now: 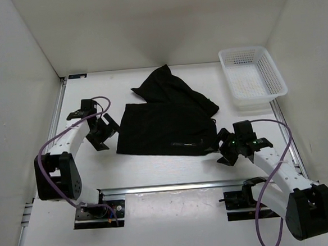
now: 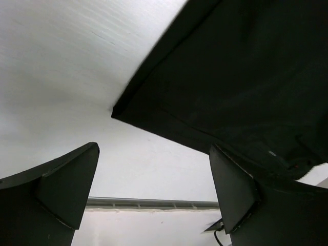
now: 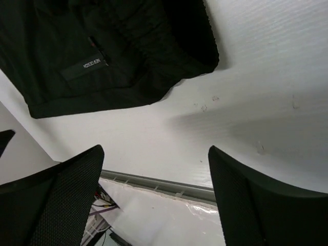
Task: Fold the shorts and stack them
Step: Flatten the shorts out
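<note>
Overhead and wrist views of a white table (image 1: 156, 166) with black shorts (image 1: 164, 126) spread between two claws.

**Hidden or unclear.** The shorts lie as a flat near panel with a crumpled flap beyond it. Whether the flap is a leg folded over or a second layer cannot be told. In the left wrist view the shorts (image 2: 241, 77) run off the top and right edges, and their near edge passes behind the right-hand finger (image 2: 241, 195). In the right wrist view the shorts (image 3: 102, 51) are cut off at the top and left. A small label with white lettering (image 3: 94, 63) is too small to read. From overhead, the right claw (image 1: 223, 147) overlaps the bunched near corner of the cloth, so contact cannot be judged there.

**Claws.** The left claw (image 1: 109, 128) has its fingers spread apart with nothing between them. A cloth corner lies just ahead of the left claw (image 2: 154, 148), toward its right-hand finger. The right claw (image 3: 156, 149) is likewise spread wide and holds nothing. The cloth lies ahead of it and to its left, with bare table between.

**Surroundings.** A white mesh basket (image 1: 258, 98) stands well beyond the right claw, apart from the shorts. A metal rail (image 1: 174, 186) crosses the table on the near side of both claws. A purple cable (image 1: 97, 99) loops over the left arm.
</note>
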You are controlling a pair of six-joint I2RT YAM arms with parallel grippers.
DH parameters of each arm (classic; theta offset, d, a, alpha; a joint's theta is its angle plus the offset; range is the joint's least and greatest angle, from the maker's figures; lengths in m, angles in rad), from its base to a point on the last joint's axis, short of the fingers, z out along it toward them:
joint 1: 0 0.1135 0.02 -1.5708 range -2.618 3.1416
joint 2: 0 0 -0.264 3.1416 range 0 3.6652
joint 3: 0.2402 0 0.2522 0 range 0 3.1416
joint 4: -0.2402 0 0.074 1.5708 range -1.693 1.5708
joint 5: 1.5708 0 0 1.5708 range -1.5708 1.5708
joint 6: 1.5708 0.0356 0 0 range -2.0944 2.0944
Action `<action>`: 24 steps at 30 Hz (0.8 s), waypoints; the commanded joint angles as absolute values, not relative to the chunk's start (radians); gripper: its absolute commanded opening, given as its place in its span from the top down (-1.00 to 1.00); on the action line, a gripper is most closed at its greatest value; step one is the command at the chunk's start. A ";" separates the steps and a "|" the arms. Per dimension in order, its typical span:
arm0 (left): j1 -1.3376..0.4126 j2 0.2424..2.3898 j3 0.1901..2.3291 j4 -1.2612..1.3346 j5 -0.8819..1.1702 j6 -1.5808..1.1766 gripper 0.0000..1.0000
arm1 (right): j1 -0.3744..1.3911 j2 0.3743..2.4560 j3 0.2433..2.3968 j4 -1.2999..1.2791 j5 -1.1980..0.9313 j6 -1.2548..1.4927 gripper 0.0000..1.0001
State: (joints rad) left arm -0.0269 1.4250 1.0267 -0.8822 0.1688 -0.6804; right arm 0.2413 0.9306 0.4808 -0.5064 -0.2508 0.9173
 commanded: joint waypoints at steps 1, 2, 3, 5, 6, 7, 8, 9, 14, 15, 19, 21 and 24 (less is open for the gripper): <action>-0.035 1.489 0.976 -0.819 0.201 -0.680 -1.00 | 0.235 0.963 0.459 -0.351 -0.327 1.029 -0.76; -0.035 1.509 0.967 -0.805 0.213 -0.680 -1.00 | 0.235 0.977 0.459 -0.338 -0.315 1.029 -0.76; -0.044 1.528 0.954 -0.776 0.222 -0.680 -1.00 | 0.235 0.991 0.459 -0.312 -0.302 1.029 -0.76; -0.055 1.580 0.954 -0.752 0.222 -0.689 -1.00 | 0.225 1.041 0.459 -0.273 -0.279 1.029 -0.76; -0.055 1.597 0.954 -0.752 0.222 -0.689 -1.00 | 0.225 1.060 0.459 -0.258 -0.279 1.029 -0.76; -0.067 1.615 0.968 -0.740 0.222 -0.689 -1.00 | 0.225 1.098 0.459 -0.247 -0.267 1.029 -0.76; -0.067 1.646 0.968 -0.739 0.222 -0.689 -1.00 | 0.225 1.118 0.459 -0.236 -0.256 1.014 -0.72; -0.077 1.660 0.983 -0.739 0.222 -0.689 -1.00 | 0.225 1.136 0.459 -0.213 -0.246 1.014 -0.72; -0.087 1.729 1.022 -0.730 0.187 -0.698 -0.53 | 0.225 1.278 0.485 -0.169 -0.193 0.971 -0.47; -0.087 1.746 1.034 -0.730 0.187 -0.698 -0.42 | 0.225 1.298 0.508 -0.169 -0.174 0.957 -0.39; -0.087 1.792 1.097 -0.730 0.167 -0.698 0.32 | 0.235 1.362 0.564 -0.181 -0.133 0.908 0.38; -0.087 1.815 1.118 -0.730 0.181 -0.698 0.79 | 0.235 1.374 0.597 -0.210 -0.101 0.884 0.90; -0.087 1.803 1.170 -0.730 0.201 -0.698 0.79 | 0.235 1.374 0.670 -0.281 -0.086 0.825 1.00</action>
State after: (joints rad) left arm -0.0837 1.8187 1.1141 -0.7685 0.2020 -0.7002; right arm 0.2317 1.3788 0.5880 -0.2283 -0.1505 0.9043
